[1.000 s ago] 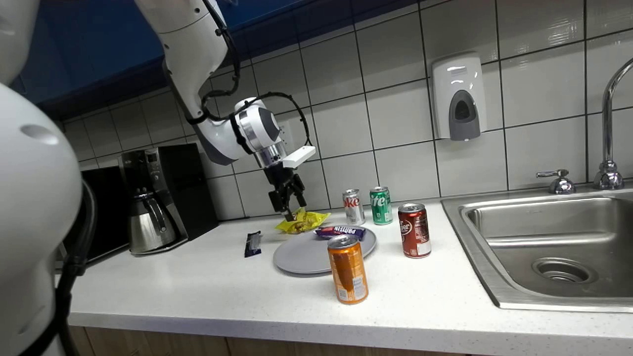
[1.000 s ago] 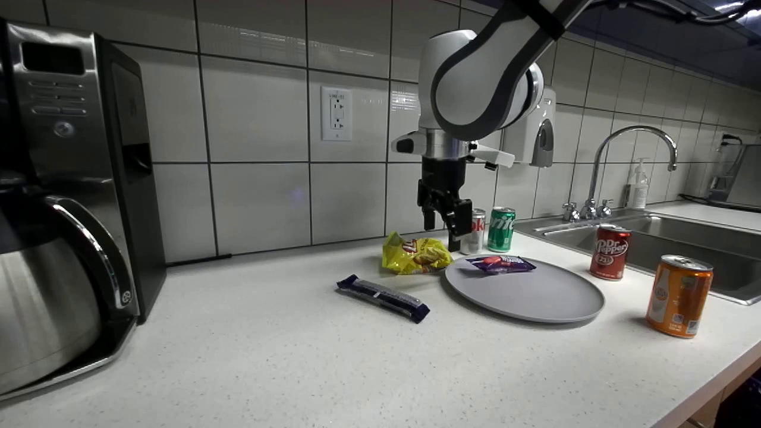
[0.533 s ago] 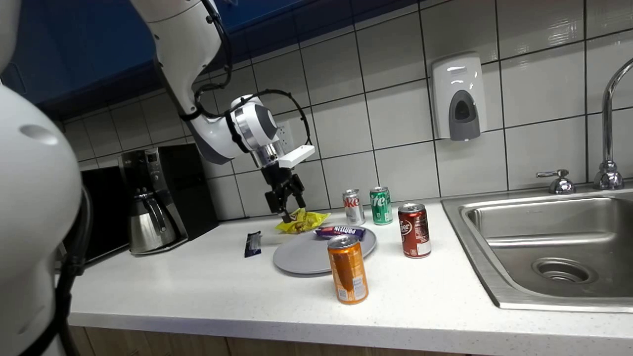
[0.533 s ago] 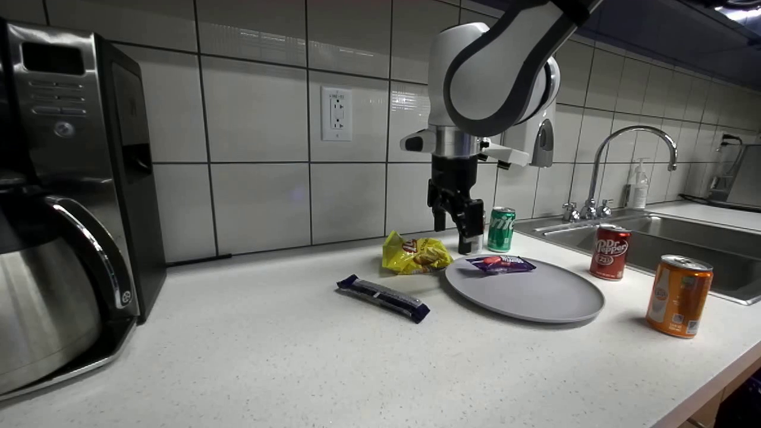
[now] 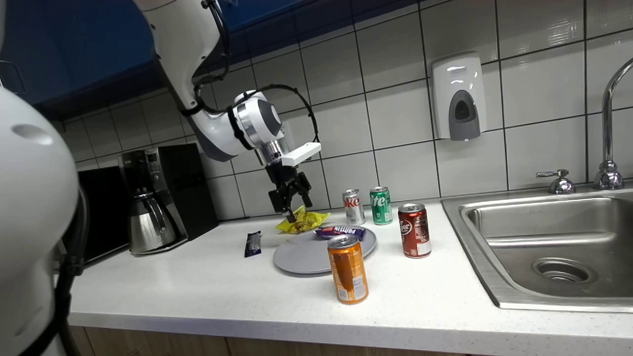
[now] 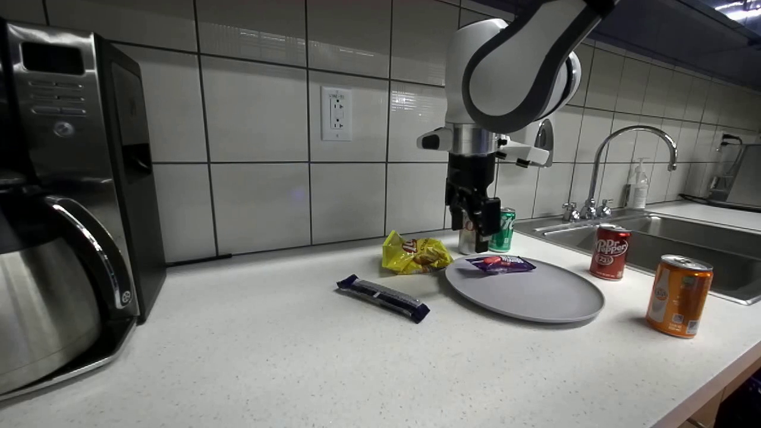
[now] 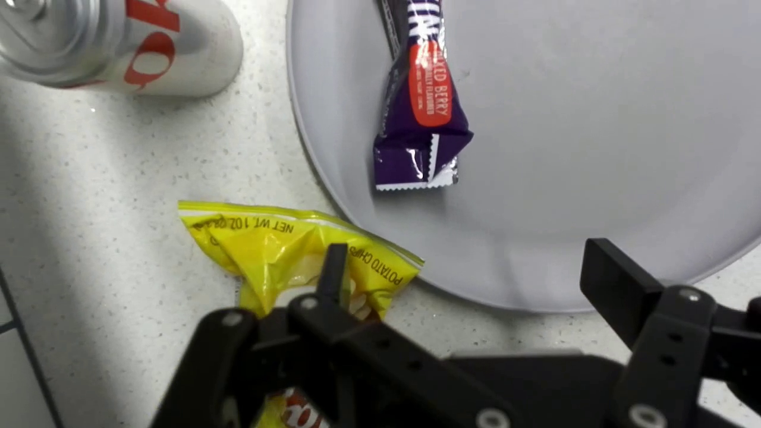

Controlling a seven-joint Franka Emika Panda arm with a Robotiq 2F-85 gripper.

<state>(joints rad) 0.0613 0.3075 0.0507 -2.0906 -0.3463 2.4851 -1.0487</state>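
The yellow chip bag (image 6: 416, 254) lies on the white counter (image 6: 238, 356) at the far left of the gray plate (image 6: 535, 297) in both exterior views, one corner meeting the plate's rim or lapping just over it; which, I cannot tell. It should prove very light, soft and crinkly, with slippery film and contents that crush easily, so a gentle pinch on its flat sealed edge looks safest. The gripper (image 7: 468, 252) hovers above the bag and rim, its fingers spread wide with nothing between them, apparently touching nothing. On the plate's far side rests a purple bar (image 6: 501, 264), likely firmer and best taken across its middle. A dark-wrapped bar (image 6: 383, 297) lies left of the plate, nearer than the bag. Beyond the plate stand a silver can (image 5: 353, 207) and a green can (image 5: 381, 206); in an exterior view, a red can (image 6: 610, 252) is to its right, with an orange can (image 6: 679, 296) nearer.
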